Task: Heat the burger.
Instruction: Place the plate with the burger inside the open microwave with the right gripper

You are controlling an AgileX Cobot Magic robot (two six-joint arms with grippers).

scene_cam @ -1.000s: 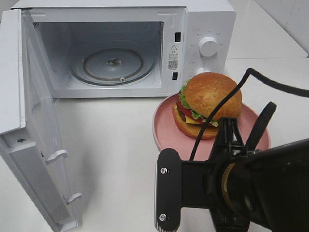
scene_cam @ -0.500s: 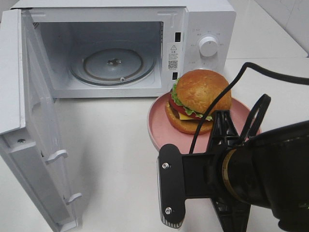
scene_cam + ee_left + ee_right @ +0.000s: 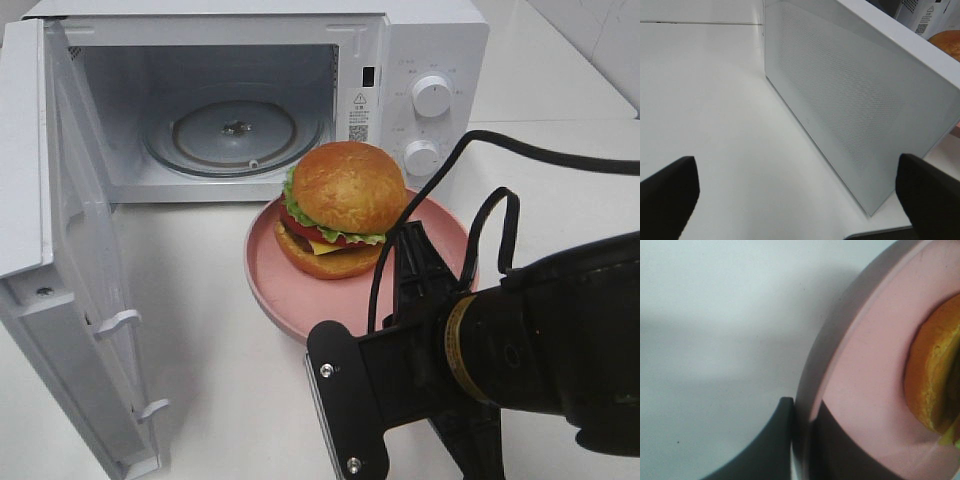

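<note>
The burger (image 3: 340,205), with golden bun, lettuce, tomato and cheese, sits on a round pink plate (image 3: 275,270) just in front of the open microwave (image 3: 430,50). My right gripper (image 3: 408,250) is shut on the plate's near right rim. The right wrist view shows its dark fingers (image 3: 780,445) clamping the pink plate (image 3: 875,365) edge, with the burger (image 3: 935,380) bun beyond. My left gripper (image 3: 800,200) stands open, empty, outside the microwave door (image 3: 840,95). It is out of the high view.
The microwave door (image 3: 60,250) swings far out to the left and reaches the table's front. The glass turntable (image 3: 235,130) inside carries nothing. Two control knobs (image 3: 432,95) sit on the right panel. My right arm's bulk and cable (image 3: 520,350) fill the lower right.
The right gripper has carried the plate and burger leftward, from in front of the control panel to in front of the oven opening. The left gripper has not moved.
</note>
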